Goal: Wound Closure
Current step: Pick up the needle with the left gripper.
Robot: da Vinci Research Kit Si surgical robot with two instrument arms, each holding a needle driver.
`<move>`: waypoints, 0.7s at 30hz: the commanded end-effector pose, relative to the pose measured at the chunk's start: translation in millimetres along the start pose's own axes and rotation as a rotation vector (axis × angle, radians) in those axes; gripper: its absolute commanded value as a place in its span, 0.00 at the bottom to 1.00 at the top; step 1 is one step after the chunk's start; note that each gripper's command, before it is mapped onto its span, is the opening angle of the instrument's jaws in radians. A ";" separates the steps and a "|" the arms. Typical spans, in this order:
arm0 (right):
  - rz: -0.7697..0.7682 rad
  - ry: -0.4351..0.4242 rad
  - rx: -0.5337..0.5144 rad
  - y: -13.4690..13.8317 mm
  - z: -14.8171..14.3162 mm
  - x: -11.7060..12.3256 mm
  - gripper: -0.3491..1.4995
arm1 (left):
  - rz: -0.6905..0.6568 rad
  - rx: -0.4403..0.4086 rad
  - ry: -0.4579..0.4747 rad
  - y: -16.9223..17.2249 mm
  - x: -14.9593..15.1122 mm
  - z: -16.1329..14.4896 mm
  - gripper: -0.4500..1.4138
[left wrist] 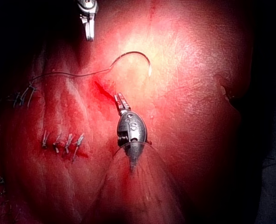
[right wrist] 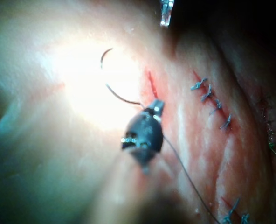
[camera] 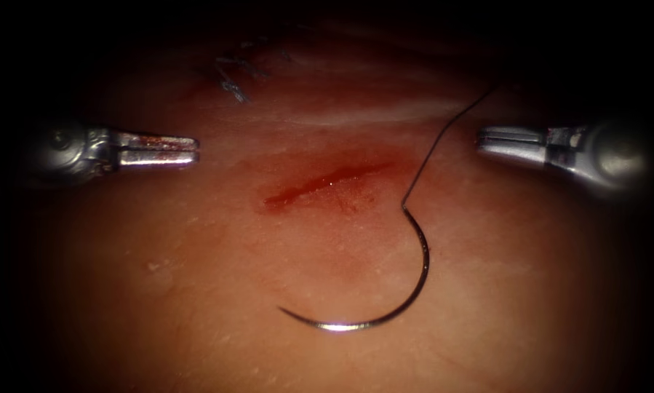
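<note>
The curved needle is seen lying loose on the tissue, below the cut and towards its right end, held by neither tool and not driven into the tissue. Its arc is laid open towards the left and upward: the swaged end is found just beside the right end of the cut, the body sweeps down and round, and the point rests well below the cut. From the swaged end the thread is carried up and to the right, past the cut, and passes close by the right claw.

The left claw is held level with the cut and well off to its left; its jaws are drawn together with only a thin slit between them, and nothing is gripped. The right claw is held opposite, to the right of the cut, jaws likewise closed and empty.

The relation that matters is judged as follows: the needle lies down and to the left of the right claw, down and to the right of the left claw. The swaged end and upper curve are nearer the right claw, while the point is aimed back towards the left claw's side.

Older stitches are noted above the cut.
</note>
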 end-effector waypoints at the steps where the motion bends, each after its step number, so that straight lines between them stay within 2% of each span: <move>1: 0.000 0.002 0.002 -0.3 0.7 -0.2 0.00 | -0.001 -0.001 0.000 0.3 -0.6 0.6 0.00; 16: -0.009 -0.001 0.002 -0.5 0.8 -0.6 0.00 | -0.002 0.003 0.000 0.3 -0.5 1.1 0.00; 17: -0.010 -0.001 0.002 -0.5 0.8 -0.5 0.00 | -0.002 0.007 -0.002 0.4 -0.5 1.1 0.09; 20: -0.009 -0.002 0.000 -0.6 0.8 -0.4 0.15 | -0.003 -0.002 0.001 0.8 -0.2 1.3 0.25; 21: -0.008 -0.001 0.002 -0.6 0.9 -0.2 0.21 | 0.002 -0.001 0.001 0.9 0.0 1.3 0.28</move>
